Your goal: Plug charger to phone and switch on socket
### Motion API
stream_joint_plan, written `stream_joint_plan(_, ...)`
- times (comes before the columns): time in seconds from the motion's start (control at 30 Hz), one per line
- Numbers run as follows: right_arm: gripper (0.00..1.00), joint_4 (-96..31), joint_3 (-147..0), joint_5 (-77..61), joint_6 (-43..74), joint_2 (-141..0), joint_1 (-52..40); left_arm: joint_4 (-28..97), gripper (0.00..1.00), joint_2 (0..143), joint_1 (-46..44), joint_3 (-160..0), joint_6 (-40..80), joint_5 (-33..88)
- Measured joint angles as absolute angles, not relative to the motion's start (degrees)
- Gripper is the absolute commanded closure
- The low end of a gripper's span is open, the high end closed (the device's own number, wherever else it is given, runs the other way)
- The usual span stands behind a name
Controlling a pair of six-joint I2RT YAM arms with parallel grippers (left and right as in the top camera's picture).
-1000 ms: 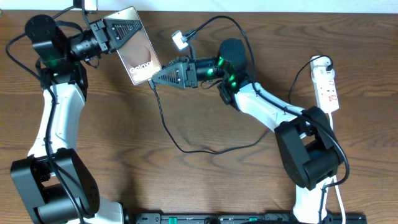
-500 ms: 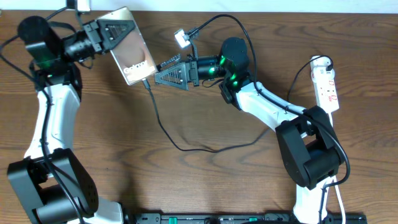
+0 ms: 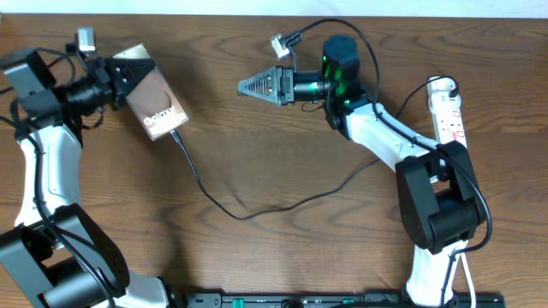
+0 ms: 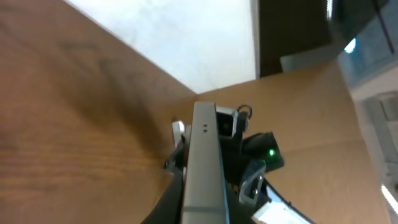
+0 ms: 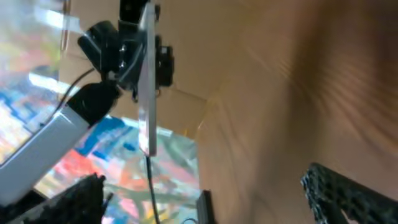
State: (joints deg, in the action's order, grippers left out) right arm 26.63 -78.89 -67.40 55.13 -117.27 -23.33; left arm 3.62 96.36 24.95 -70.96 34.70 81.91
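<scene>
My left pincer (image 3: 137,70) clamped on phone (image 3: 158,107), upper left of frame, steadying it for charger (image 3: 224,210). Charger tip meets phone's lower edge, looks plugged. My right pincer (image 3: 250,85) jaws apart, empty, upper centre. Socket (image 3: 449,111) far right; switch next, I judge.

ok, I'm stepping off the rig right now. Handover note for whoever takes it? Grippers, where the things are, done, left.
Left gripper: shut on the phone, holding it up at the far left.
Right gripper: open, empty, apart from the phone and pointing toward it.
Charger: its tip appears seated in the phone's lower end. The cable loops across the table toward the right side.
Socket: lies at the far right edge, with the black charger cable plugged into it.
Done: plugging in the phone, by the look of it.
Left: switch on the socket. The switch position cannot be read from these views.
</scene>
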Motion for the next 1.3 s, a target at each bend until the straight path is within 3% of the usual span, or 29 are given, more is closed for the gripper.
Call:
stream_joint_plan(0.33, 0.01, -15.59, -82.24, -49.36, 33.45, -116.33, -23.31, 25.58, 0.93, 96.33, 24.62, -69.82, 15.84, 71.18)
stream_joint_plan(0.57, 0.01, -30.30, -88.07, -32.49, 26.46, -112.40, -23.31, 35.70, 0.93, 96.33, 21.02, -69.80, 7.22, 57.01)
stream_joint_plan(0.8, 0.01, -32.60, -89.21, -24.38, 25.98, -111.61, -23.31, 37.06, 0.93, 96.33, 15.68, -69.52, 5.48, 43.70)
stream_joint_plan(1.3, 0.01, -33.21, -89.21, -22.41, 25.82, -111.61, -23.31, 36.88, 0.93, 108.88, 12.64, -68.64, 5.52, 39.44)
